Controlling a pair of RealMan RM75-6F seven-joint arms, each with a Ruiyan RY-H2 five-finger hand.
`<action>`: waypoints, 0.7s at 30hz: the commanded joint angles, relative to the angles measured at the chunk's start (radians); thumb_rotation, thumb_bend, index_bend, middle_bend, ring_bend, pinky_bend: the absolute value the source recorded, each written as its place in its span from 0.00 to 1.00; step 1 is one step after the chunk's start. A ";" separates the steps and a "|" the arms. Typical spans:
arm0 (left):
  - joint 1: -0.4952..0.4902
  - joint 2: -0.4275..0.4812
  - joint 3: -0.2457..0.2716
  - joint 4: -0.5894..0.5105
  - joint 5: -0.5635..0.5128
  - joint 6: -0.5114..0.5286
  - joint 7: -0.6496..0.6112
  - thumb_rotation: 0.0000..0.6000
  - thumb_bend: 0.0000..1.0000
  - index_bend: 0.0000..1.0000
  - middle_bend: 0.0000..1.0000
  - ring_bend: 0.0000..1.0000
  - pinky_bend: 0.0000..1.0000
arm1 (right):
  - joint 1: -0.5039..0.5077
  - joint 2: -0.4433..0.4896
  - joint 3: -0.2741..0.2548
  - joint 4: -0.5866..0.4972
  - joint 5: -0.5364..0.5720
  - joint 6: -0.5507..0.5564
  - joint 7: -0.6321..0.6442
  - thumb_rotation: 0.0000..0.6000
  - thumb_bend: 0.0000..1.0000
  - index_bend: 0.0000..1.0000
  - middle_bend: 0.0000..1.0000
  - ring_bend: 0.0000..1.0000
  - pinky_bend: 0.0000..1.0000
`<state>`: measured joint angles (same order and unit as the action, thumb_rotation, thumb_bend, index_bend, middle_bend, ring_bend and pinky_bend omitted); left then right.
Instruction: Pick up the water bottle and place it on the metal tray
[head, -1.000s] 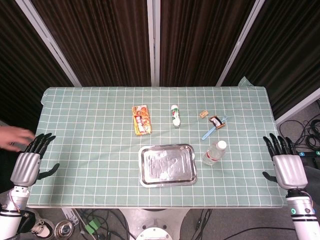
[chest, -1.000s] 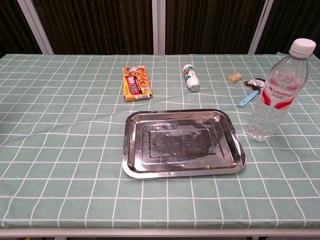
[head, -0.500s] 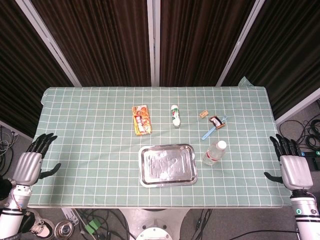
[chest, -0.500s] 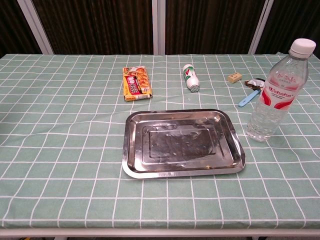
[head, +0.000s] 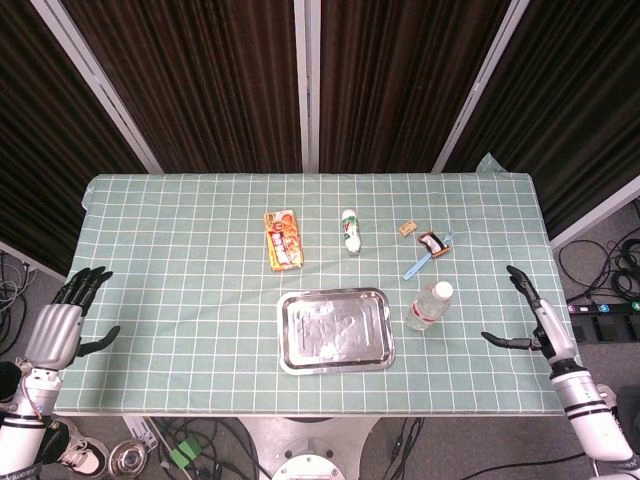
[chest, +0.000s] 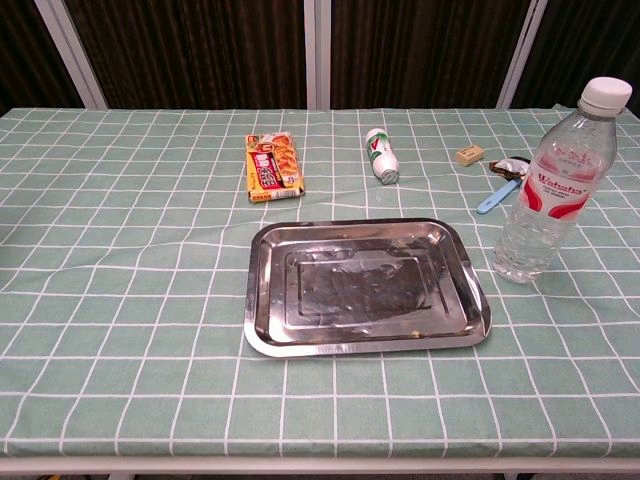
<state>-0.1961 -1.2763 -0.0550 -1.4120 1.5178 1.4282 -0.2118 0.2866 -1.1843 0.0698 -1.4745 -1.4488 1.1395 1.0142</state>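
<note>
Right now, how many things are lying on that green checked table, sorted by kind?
Clear plastic water bottle: 1
Shiny metal tray: 1
Orange snack packet: 1
Small white tube with a green label: 1
Blue-handled tool: 1
Small beige block: 1
Small dark item beside the tool: 1
Total: 7

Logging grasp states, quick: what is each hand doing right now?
Left hand: open, holding nothing.
Right hand: open, holding nothing.

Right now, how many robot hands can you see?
2. The left hand, silver with black fingers, hangs off the table's left edge. The right hand is open over the table's right edge, near the clear plastic water bottle.
</note>
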 joint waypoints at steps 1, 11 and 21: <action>0.000 0.001 0.003 0.005 0.004 0.000 0.002 1.00 0.28 0.17 0.18 0.09 0.19 | 0.077 -0.135 -0.008 0.159 -0.097 -0.091 0.199 1.00 0.00 0.00 0.01 0.00 0.00; -0.001 -0.001 0.000 0.022 0.014 0.017 0.012 1.00 0.28 0.17 0.18 0.09 0.19 | 0.155 -0.227 -0.007 0.181 -0.119 -0.121 0.145 1.00 0.00 0.00 0.01 0.00 0.00; 0.003 -0.005 0.002 0.035 0.009 0.018 -0.001 1.00 0.28 0.17 0.18 0.09 0.19 | 0.199 -0.323 0.057 0.204 -0.023 -0.132 0.018 1.00 0.01 0.31 0.30 0.15 0.16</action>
<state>-0.1930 -1.2819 -0.0527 -1.3769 1.5270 1.4468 -0.2127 0.4833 -1.4887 0.1073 -1.2689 -1.4982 0.9975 1.0663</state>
